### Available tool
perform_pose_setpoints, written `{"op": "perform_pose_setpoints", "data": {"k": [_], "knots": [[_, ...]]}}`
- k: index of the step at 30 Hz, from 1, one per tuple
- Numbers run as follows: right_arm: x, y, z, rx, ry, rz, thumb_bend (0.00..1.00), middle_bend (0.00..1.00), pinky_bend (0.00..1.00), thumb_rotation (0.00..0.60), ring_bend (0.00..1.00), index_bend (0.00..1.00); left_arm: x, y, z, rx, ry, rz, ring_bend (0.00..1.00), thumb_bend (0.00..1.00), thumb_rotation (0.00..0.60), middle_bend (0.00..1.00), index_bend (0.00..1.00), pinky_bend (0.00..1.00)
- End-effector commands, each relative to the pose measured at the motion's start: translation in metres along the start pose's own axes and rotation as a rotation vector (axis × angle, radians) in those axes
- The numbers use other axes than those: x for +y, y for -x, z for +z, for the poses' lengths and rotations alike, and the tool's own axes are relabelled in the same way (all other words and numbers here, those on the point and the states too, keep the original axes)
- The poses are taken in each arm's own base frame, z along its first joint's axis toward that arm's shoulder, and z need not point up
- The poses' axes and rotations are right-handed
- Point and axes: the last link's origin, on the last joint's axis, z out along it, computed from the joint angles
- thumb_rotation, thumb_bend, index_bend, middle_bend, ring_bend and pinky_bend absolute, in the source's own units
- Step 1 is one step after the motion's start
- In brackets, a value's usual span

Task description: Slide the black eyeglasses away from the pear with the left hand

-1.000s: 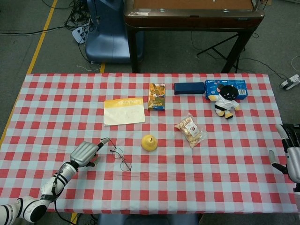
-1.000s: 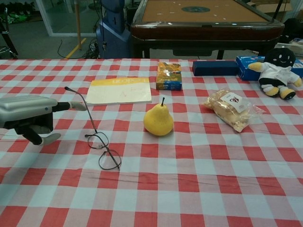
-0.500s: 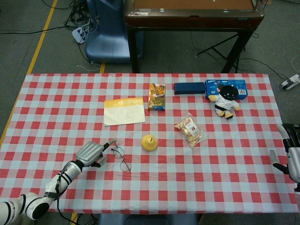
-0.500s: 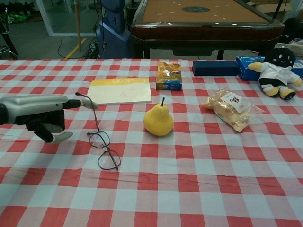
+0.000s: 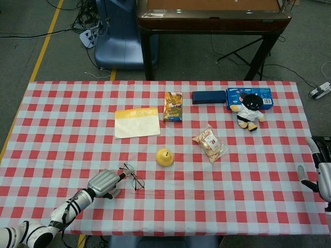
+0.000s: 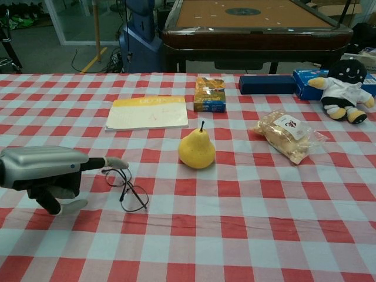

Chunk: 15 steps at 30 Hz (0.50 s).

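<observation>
Left hand (image 6: 50, 173) low over the red-and-white checked tablecloth (image 6: 247, 217), near the front edge of the table. One finger is stretched forward, its tip (image 6: 114, 162) reaching the near end of the black eyeglasses (image 6: 126, 187); the remaining fingers are curled under the palm and the thumb rests down on the cloth. Nothing gripped. Whether the fingertip touches the frame or only sits just beside it cannot be told from the chest view; the head view is too small to settle it. The eyeglasses lie flat on the cloth directly ahead of the outstretched finger, between the hand and the pear (image 6: 197, 148). The pear stands upright, stem up, further ahead of the hand and clear of the glasses. Beyond the hand, towards the far side of the table: a yellow-and-white card (image 6: 148, 111) and a small snack box (image 6: 210, 94). Right hand (image 5: 321, 173) at the opposite edge of the table, well apart from everything, fingers spread and holding nothing.
</observation>
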Motion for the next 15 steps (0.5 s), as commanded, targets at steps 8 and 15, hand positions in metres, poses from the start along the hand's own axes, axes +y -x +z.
{"op": "perform_pose_setpoints", "data": {"k": [8,15], "knots": [[0.0006,-0.0003,-0.0017,0.001,0.001,0.001,0.43,0.09,0.07,0.6,0.0,0.0,0.0007,0.0093,0.0011,-0.032,0.004,0.026,0.93,0.51,0.6,1.0,0.0,0.97],[0.0006,-0.0008,-0.0018,0.003,-0.001,0.001,0.43,0.09,0.07,0.6,0.0,0.0,0.0022,0.0128,0.0006,-0.044,0.002,0.03,0.93,0.51,0.6,1.0,0.0,0.97]]}}
